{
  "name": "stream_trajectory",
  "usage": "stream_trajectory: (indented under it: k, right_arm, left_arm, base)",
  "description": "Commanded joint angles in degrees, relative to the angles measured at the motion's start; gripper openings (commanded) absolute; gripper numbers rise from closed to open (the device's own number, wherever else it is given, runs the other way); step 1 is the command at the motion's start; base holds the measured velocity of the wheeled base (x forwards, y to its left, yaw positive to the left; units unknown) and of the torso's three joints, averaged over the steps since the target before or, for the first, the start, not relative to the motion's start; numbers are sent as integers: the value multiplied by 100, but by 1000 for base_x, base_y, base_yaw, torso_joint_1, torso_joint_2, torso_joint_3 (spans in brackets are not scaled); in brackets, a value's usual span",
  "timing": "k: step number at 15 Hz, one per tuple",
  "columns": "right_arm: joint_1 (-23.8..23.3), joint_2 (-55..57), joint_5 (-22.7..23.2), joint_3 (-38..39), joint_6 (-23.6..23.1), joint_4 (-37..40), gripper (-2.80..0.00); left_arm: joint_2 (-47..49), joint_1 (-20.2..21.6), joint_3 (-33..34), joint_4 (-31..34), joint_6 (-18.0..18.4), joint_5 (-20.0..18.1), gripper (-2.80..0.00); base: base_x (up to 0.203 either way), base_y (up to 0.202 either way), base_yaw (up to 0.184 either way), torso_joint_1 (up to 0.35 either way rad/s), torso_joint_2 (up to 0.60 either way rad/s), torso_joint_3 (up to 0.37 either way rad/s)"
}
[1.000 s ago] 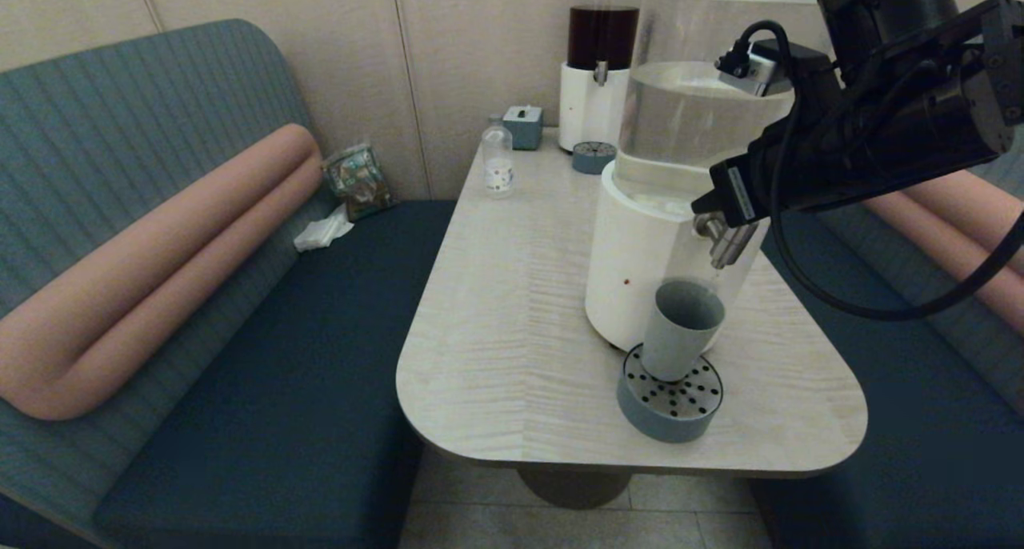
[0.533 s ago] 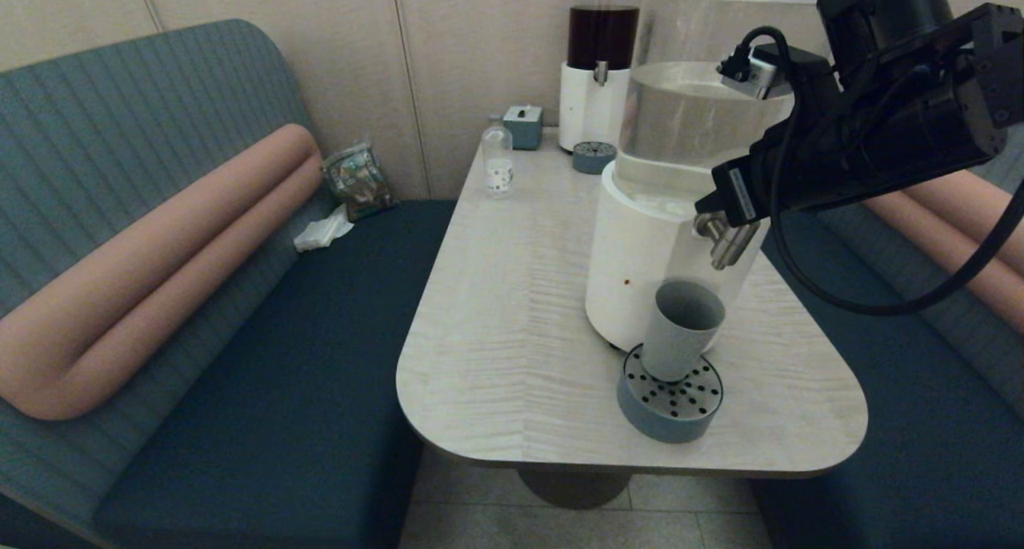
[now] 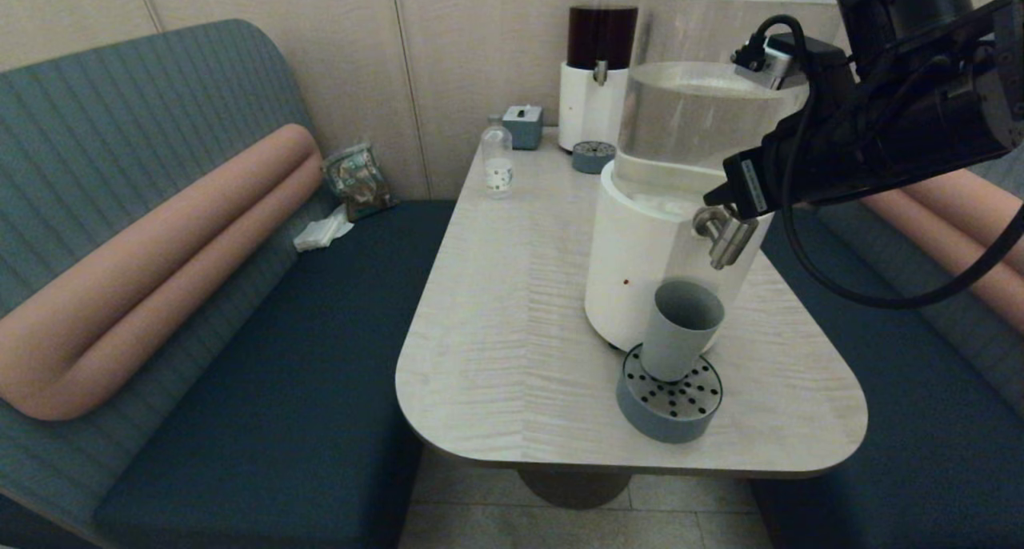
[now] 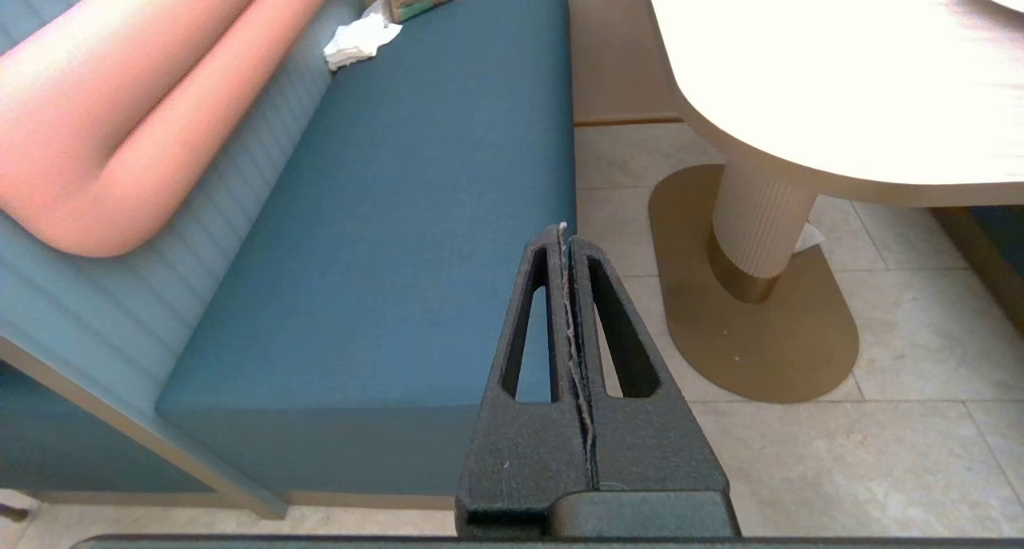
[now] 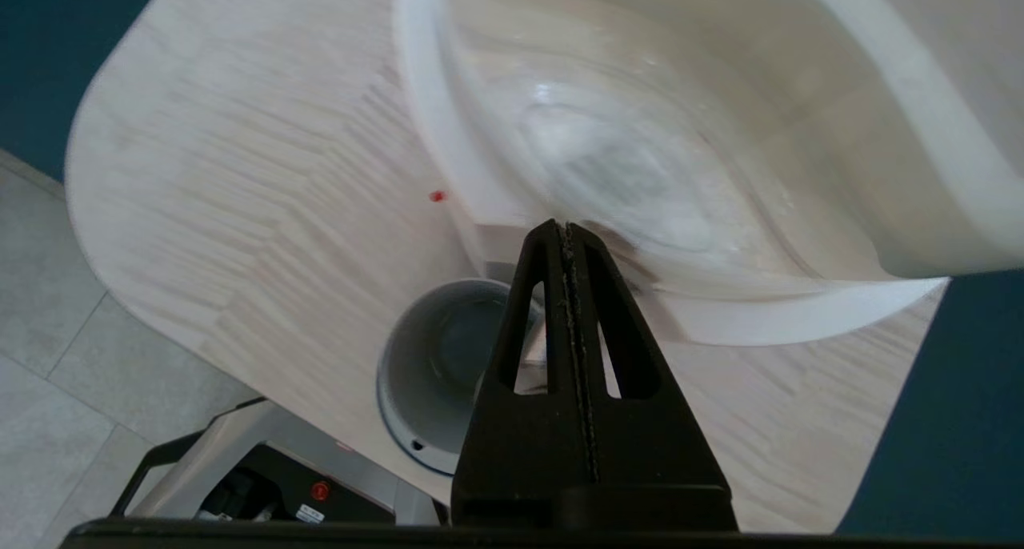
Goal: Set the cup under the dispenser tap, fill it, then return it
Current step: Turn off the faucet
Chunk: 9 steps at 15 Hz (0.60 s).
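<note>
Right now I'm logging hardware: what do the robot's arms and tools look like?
The right arm is matte black and boxy, with a white label and a looping black cable. Both the right tool and the left tool are black, wedge-shaped, with triangular cut-outs.

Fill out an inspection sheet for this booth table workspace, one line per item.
Surface: pale wood-grain table, rounded corners, on a pedestal.
Job's things: grey-blue tapered plastic cup upright on the round perforated drip tray, under the brushed-steel tap of the white-based clear-tank dispenser.
Clutter: small clear bottle with white label, small grey-blue box, second dispenser with dark liquid with its own drip tray; snack packet and crumpled white paper on the bench.
Grippers: right pincer shut, above the tap and cup; left pincer shut, parked low beside the bench.
Cables: black cable looping under the right arm.
Surroundings: teal bench seats, pink bolster, beige panel wall, tiled floor.
</note>
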Motion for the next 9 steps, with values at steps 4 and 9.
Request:
stream_trajectory:
  k: [4,9]
  right_arm:
    - [13,-271,33,-2,-4,40,-280]
    - [33,-976,108,-2,-3,119,-280]
  left_arm:
    - [1,2,0,-2,5,-2,-280]
    - [1,2,-8,-2,-1,-2,-280]
  base:
    - [0,0,0,0,0,0]
    - [0,0,0,0,0,0]
